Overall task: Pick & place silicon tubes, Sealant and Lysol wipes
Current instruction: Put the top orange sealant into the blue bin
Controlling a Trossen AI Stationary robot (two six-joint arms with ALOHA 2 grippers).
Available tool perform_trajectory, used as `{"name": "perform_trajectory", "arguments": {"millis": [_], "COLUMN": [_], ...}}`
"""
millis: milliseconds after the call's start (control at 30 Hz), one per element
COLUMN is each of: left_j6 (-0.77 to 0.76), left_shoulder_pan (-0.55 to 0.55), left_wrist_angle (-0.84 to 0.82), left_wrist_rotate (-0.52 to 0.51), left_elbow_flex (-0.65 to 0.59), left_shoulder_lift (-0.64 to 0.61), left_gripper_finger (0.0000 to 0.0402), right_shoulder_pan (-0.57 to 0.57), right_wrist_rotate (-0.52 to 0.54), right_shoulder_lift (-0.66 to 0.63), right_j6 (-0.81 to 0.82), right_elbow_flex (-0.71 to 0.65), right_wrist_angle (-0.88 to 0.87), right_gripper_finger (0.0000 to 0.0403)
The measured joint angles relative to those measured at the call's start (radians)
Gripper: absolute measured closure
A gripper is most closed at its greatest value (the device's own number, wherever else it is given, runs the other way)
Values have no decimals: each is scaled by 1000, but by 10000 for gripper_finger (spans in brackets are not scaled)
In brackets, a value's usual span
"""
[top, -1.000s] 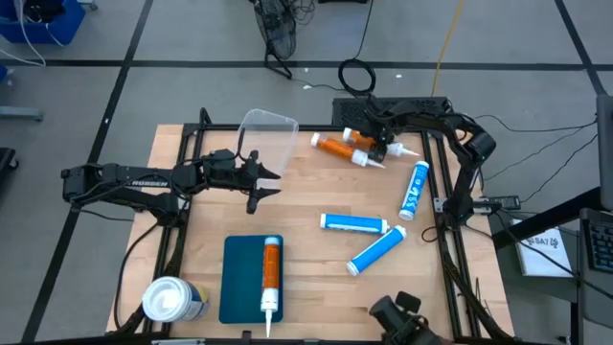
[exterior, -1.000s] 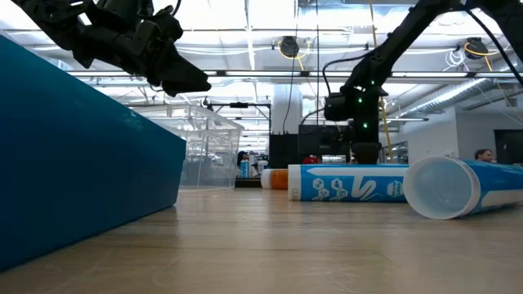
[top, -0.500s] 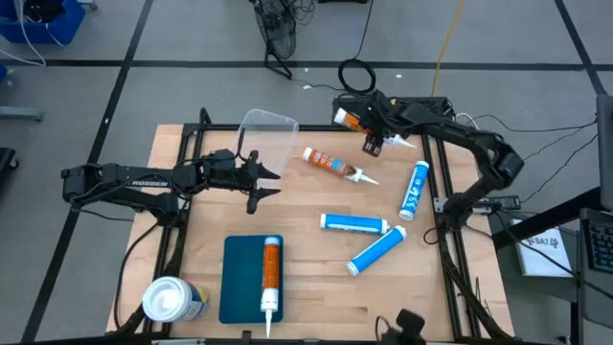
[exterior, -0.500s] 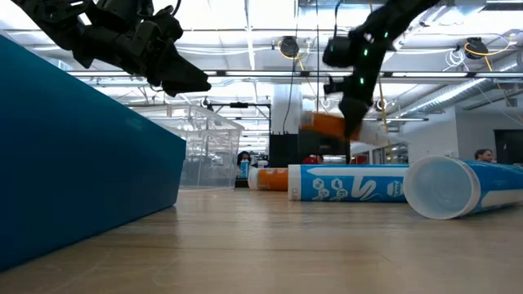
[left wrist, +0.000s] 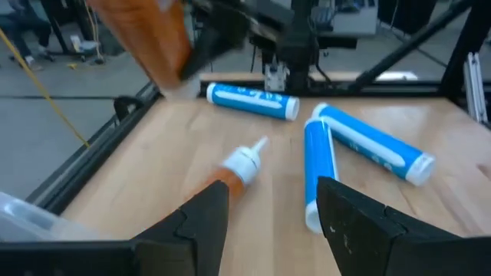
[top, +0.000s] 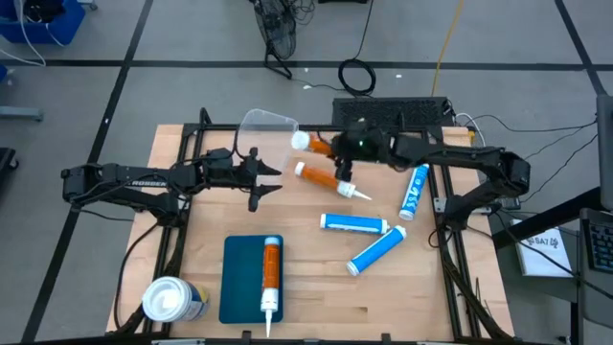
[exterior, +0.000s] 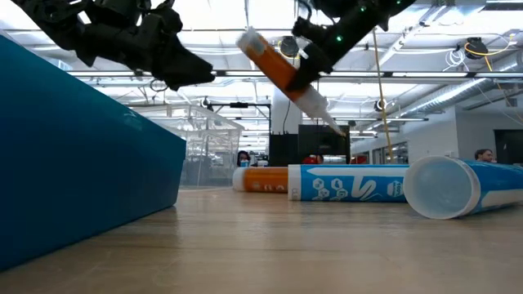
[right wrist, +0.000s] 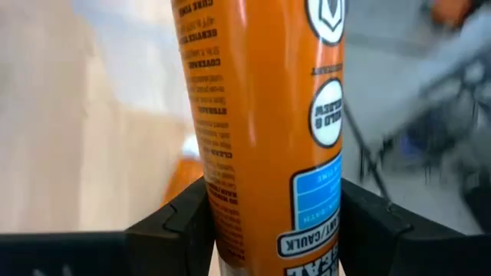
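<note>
1. An orange caulk tube hangs tilted above the counter, clamped in the right claw.
2. Carry it level and clear of the second orange tube lying just beneath.
3. Likely goal: a handover to the left claw.
4. The left claw waits with fingers apart, holding nothing, beside the clear container.

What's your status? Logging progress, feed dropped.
Right gripper shut on orange tube, airborne. Left gripper open, waiting. Lysol wipes untouched. Another orange tube below.
</note>
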Motion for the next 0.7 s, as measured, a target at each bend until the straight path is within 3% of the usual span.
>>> {"name": "perform_trajectory", "arguments": {"millis": [233, 500, 700], "left_j6": [10, 73, 92], "left_shoulder_pan": [0, -2, -2], "left_wrist_angle": [186, 444, 474], "left_wrist_rotate": [7, 56, 67], "left_elbow_flex": [0, 2, 76], "left_shoulder_lift": [24, 143, 218], "left_gripper_finger": [201, 201, 201], "right_shoulder_pan": [63, 101, 102], "right_wrist_rotate": [-152, -154, -154], "right_shoulder_lift": [0, 0, 0], "right_j6": [42, 42, 42], "right_elbow_flex": [-90, -131, -152], "right_wrist_angle": [299, 402, 442], "right_gripper_finger": [207, 207, 207]}}
